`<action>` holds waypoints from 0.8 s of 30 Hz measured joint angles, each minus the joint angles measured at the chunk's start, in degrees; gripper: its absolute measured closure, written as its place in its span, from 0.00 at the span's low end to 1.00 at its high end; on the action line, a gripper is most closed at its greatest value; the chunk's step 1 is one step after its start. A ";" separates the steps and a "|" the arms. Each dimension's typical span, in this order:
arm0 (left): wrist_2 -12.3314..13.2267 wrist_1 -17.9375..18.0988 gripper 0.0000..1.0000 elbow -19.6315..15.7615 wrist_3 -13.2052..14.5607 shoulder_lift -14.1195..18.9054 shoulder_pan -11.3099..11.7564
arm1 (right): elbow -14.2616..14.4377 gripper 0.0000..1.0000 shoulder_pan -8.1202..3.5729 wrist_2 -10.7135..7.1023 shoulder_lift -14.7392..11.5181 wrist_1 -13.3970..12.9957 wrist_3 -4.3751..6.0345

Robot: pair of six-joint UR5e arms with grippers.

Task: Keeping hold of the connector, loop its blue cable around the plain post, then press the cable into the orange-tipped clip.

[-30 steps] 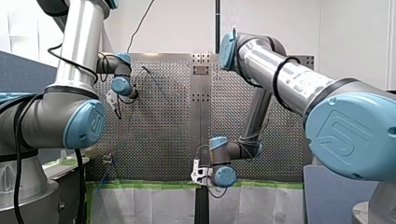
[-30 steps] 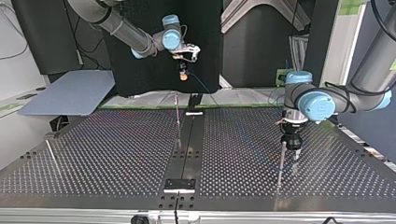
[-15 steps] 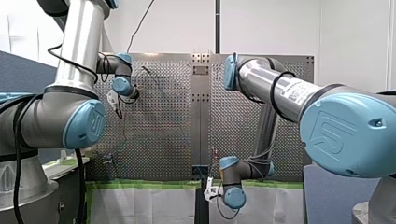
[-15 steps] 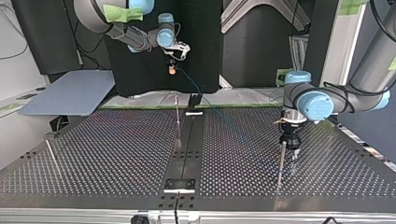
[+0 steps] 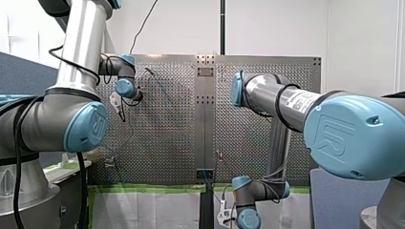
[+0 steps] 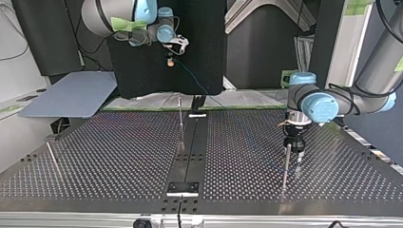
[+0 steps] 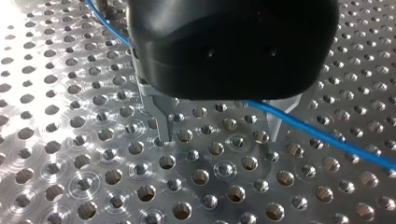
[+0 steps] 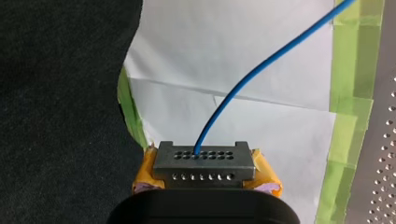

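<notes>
My right end effector [image 8: 205,176] is clamped on the grey connector [image 8: 204,162], yellow pads [image 8: 265,173] pressing on both its sides. It hangs beyond the edge of the perforated tabletop [image 6: 119,156], over white paper and green tape. The blue cable [image 8: 252,77] leaves the connector's row of holes and curves away toward the tabletop. In the top view it slants down from the raised connector to the tabletop's far edge, close to the thin orange-tipped clip [image 6: 180,114] standing beside the centre strip.

My left end effector [image 7: 217,123], black-bodied, points down at the tabletop. Its 2 metal fingers [image 7: 160,114] are spread apart and grip nothing. The cable runs low over the holes beneath it and passes by 1 finger. In the top view it stands just beside the upper end of the plain post [image 6: 285,164]. Whether the cable touches that post cannot be told.
</notes>
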 joint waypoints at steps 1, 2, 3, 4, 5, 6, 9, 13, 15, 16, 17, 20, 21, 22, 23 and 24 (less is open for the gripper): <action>0.00 0.00 0.00 0.00 0.00 0.00 -0.01 | 0.41 1.00 -0.10 -0.04 -0.32 -0.36 0.01; 0.00 0.01 0.00 0.00 0.00 0.00 -0.02 | 0.97 1.00 -0.27 -0.11 -0.79 -0.89 0.11; 0.00 0.01 0.00 0.00 0.00 0.00 -0.02 | 1.41 1.00 -0.39 -0.16 -1.22 -1.33 0.22; 0.00 0.01 0.00 0.00 0.00 0.00 -0.03 | 1.87 1.00 -0.49 -0.19 -1.66 -1.79 0.32; 0.00 0.00 0.00 0.00 0.00 0.00 -0.04 | 2.53 1.00 -0.61 -0.18 -2.29 -2.42 0.40; 0.00 -0.02 0.00 0.00 0.00 0.00 -0.06 | 3.06 1.00 -0.67 -0.16 -2.81 -2.94 0.44; 0.00 -0.05 0.00 0.00 0.00 0.00 -0.10 | 4.85 1.00 -0.79 -0.11 -4.59 -4.26 0.47; -0.40 -0.07 0.00 0.00 0.00 0.00 -0.12 | 7.12 1.00 -0.90 -0.09 -6.86 -4.16 0.50; -0.62 -0.07 0.00 -0.02 0.00 0.00 -0.12 | 8.31 1.00 -0.98 -0.15 -8.04 -4.15 0.49; -0.68 -0.07 0.00 -0.03 0.00 0.00 -0.12 | 8.84 1.00 -1.02 -0.18 -8.58 -4.17 0.49; -0.73 -0.07 0.00 -0.03 0.00 0.00 -0.13 | 9.58 1.00 -1.08 -0.26 -9.32 -4.19 0.49; -0.84 -0.07 0.00 -0.02 0.00 0.00 -0.12 | 11.38 1.00 -1.27 -0.49 -11.11 -3.76 0.33; -0.85 -0.07 0.00 -0.02 0.00 0.00 -0.09 | 11.91 1.00 -1.33 -0.55 -11.64 -3.45 0.23; -0.87 -0.08 0.00 -0.02 0.00 -0.01 -0.06 | 12.45 1.00 -1.39 -0.58 -12.18 -3.07 0.10; -0.90 -0.10 0.00 -0.02 0.00 0.00 -0.01 | 13.18 1.00 -1.46 -0.63 -12.92 -2.62 -0.10; -1.02 -0.16 0.00 -0.02 0.00 0.00 0.06 | 13.70 1.00 -1.51 -0.70 -13.45 -2.36 -0.23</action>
